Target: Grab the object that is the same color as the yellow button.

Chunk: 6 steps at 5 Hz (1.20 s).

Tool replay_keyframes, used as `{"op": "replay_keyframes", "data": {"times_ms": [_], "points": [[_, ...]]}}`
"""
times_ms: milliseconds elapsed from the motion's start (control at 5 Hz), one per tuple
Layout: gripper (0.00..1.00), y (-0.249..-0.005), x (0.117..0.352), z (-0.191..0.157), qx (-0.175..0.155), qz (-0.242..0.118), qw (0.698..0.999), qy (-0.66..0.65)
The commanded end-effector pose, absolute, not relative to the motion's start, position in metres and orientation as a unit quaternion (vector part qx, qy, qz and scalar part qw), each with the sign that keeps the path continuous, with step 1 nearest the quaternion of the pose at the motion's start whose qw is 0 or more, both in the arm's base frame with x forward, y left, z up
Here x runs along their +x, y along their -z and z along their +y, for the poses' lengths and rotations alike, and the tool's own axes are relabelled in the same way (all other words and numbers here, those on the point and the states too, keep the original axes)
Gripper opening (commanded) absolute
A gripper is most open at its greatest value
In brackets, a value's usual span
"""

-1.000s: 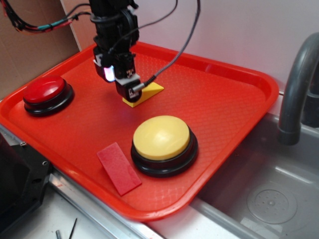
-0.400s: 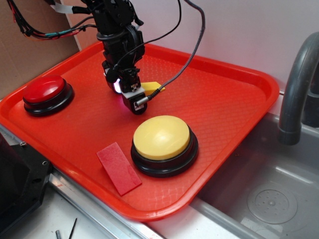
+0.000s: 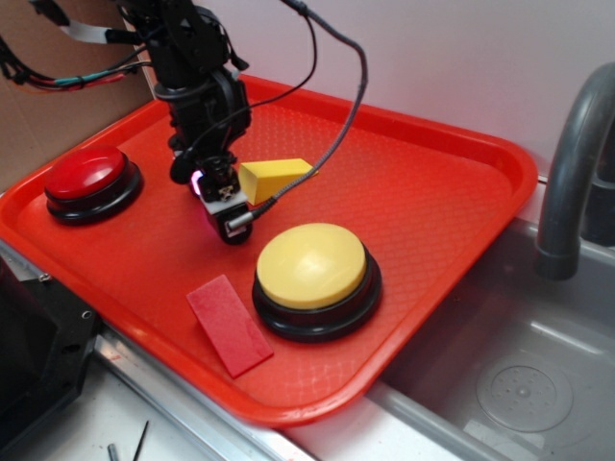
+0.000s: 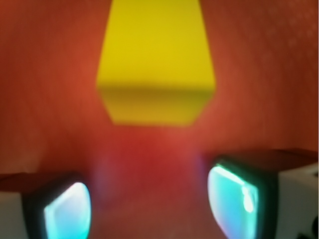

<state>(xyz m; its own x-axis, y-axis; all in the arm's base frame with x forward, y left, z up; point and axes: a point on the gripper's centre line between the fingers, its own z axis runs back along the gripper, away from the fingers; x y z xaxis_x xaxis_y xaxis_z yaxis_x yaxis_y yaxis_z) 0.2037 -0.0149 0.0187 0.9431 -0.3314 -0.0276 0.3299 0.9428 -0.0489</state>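
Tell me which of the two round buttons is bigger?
The yellow button, standing beside the flat red rectangular piece. Its dome and black base are wider than those of the red button at the tray's left edge.

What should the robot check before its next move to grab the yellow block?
1. Target matches the yellow button in color: ok, it is the yellow wedge.
2. Gripper open: ok, fingers apart.
3. Wedge between the fingers: not ok, the wrist view shows it ahead of them.
4. Wedge lined up with the gap: ok, roughly centred.
5. Wedge lying flat on the tray: ok, it rests there.
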Motion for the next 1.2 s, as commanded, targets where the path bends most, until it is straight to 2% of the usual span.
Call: {"op": "replay_keyframes", "data": {"times_ms": [0, 200, 600, 800, 1000], "points": [[1.0, -0.042, 0.218, -0.008, -0.016, -0.004, 0.986, 0.164], [1.0, -0.048, 0.248, -0.007, -0.003, -0.001, 0.989, 0.149], [1.0, -0.04, 0.284, -0.014, 0.001, -0.013, 0.987, 0.158], [1.0, -0.036, 0.293, -0.029, -0.007, 0.0, 0.986, 0.166], [1.0, -0.063, 0.287, -0.04, -0.014, -0.006, 0.989, 0.148]]}}
